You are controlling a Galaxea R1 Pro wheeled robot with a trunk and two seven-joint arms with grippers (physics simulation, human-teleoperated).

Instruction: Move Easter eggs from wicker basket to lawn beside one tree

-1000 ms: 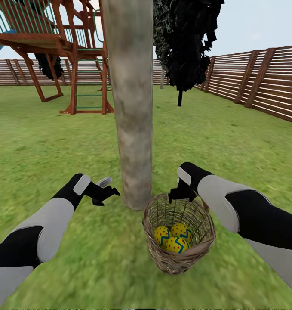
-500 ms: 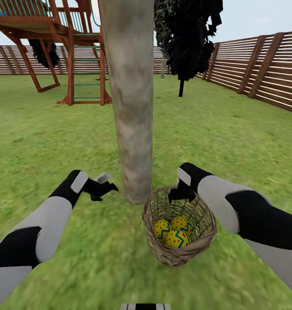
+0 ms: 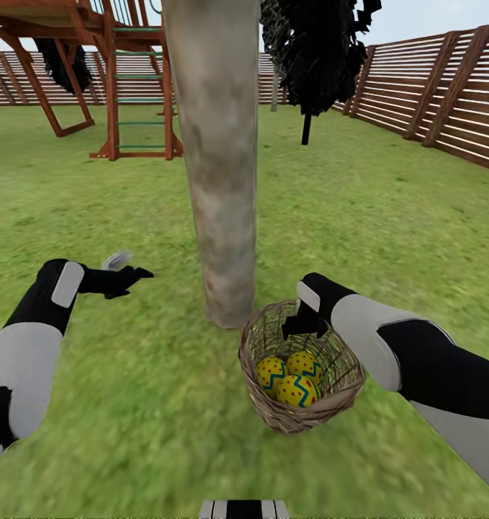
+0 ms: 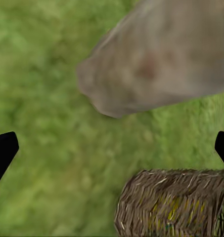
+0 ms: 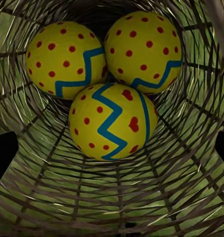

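I have the right pincer [image 3: 299,326] poised over the far rim of the wicker basket [image 3: 299,418], fingers spread wide and empty. All three Easter eggs [image 5: 113,122] sit bunched in the bottom, directly below it. The basket rests on the lawn [image 3: 388,216] just beside the tree [image 3: 219,180]. My left pincer [image 3: 129,276] hangs over grass left of the trunk, apparently open.

Three dotted yellow Easter eggs [image 5: 112,94] clustered in upright wicker basket [image 3: 273,414], beside tree [image 3: 219,180]
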